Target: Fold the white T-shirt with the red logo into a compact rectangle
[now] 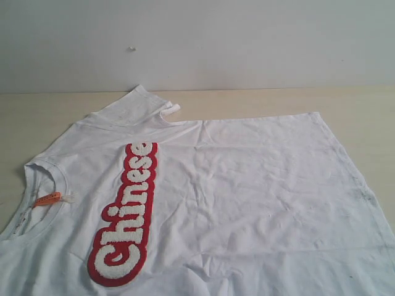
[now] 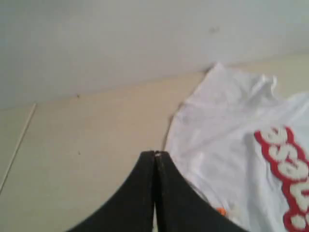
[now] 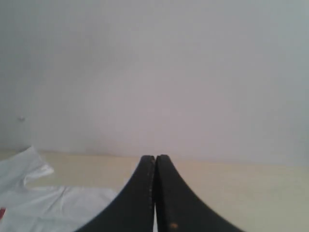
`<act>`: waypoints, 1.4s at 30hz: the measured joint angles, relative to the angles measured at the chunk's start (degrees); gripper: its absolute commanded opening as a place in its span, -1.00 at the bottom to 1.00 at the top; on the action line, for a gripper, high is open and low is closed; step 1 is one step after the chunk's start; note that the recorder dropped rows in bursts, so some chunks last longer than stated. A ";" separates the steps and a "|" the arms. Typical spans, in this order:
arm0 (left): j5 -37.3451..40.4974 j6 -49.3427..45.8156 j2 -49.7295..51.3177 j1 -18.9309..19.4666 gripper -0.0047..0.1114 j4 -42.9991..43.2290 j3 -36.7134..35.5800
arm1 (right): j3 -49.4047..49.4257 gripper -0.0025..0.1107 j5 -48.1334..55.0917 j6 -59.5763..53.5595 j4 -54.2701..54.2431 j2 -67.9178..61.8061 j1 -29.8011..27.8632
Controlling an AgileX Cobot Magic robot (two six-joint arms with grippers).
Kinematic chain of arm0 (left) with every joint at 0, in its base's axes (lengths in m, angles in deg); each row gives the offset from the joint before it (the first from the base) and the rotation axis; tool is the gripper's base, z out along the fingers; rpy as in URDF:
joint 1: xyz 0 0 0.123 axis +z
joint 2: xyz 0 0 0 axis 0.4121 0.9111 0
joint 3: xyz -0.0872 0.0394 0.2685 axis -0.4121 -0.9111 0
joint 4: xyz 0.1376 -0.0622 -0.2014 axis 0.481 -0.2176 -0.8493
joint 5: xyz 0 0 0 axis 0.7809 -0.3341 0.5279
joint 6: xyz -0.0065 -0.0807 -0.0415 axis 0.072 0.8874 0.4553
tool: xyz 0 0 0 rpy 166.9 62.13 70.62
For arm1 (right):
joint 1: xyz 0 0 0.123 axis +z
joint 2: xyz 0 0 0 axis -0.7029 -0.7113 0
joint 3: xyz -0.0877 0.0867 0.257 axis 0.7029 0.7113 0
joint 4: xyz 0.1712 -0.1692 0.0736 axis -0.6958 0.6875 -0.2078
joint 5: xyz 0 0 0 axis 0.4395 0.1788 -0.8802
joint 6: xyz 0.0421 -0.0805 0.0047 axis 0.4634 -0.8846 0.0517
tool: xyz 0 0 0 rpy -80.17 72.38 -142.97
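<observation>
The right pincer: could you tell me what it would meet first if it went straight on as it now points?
Likely the pale wall: the shut right pincer points over bare table, with the white T-shirt off to one side. Depth is unclear, so the table's far edge is possible.

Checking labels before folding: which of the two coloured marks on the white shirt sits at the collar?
The small orange neck tag, just inside the ribbed collar. The long red logo runs across the chest instead.
</observation>
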 measured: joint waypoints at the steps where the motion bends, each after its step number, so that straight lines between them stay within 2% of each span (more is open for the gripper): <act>1: 1.64 -4.04 4.40 -0.52 -0.92 -1.84 0.00 | -0.56 -0.96 1.73 -6.00 -4.23 -3.08 0.00; 5: 4.18 -12.10 11.63 -0.76 -0.92 -4.69 0.00 | -0.79 -0.96 4.54 -15.60 -12.05 -8.28 0.00; 7: 8.30 -28.57 17.39 -0.76 -0.92 -10.24 0.00 | -0.79 -0.96 6.59 -21.10 -16.81 -11.60 0.00; 8: 11.86 -39.16 19.59 -0.76 -0.92 -13.66 0.39 | -0.79 -0.96 7.21 -22.50 -18.09 -12.57 0.00; 9: 18.67 -53.21 22.70 -0.76 -0.92 -17.70 1.21 | -0.79 -0.96 7.58 -23.66 -19.35 -13.44 0.00; 12: 31.99 -75.06 27.38 -0.89 -0.90 -18.92 1.67 | -0.79 -0.96 7.58 -24.73 -21.16 -13.86 0.00; 13: 33.25 -80.41 28.41 -0.89 -0.84 -18.47 1.70 | -0.79 -0.96 7.91 -25.16 -22.50 -13.99 0.00; 15: 31.04 -82.66 28.88 -0.89 -0.53 -18.36 1.70 | -0.79 -0.96 8.92 -26.65 -24.44 -13.99 0.00; 16: 30.01 -82.98 28.88 -0.89 -0.30 -18.36 1.70 | -0.79 -0.96 9.20 -27.55 -25.20 -13.99 0.00; 20: 26.18 -83.79 28.88 -0.89 0.80 -15.86 1.97 | -0.79 -0.96 9.86 -29.62 -27.51 -13.99 0.00; 21: 24.92 -83.80 28.96 -0.89 0.89 -14.88 1.97 | -0.79 -0.96 9.86 -29.77 -27.72 -13.99 0.00; 24: 20.66 -83.88 28.96 -0.89 0.89 -12.59 2.06 | -0.79 -0.96 9.86 -30.14 -27.94 -13.99 0.00; 34: 18.03 -83.88 28.96 -0.89 0.89 -11.87 2.06 | -0.79 -0.96 9.86 -30.14 -28.18 -13.99 0.00; 42: 14.94 -84.32 28.96 -0.89 0.89 -16.20 2.06 | -0.79 -0.96 9.86 -30.25 -28.18 -13.99 0.00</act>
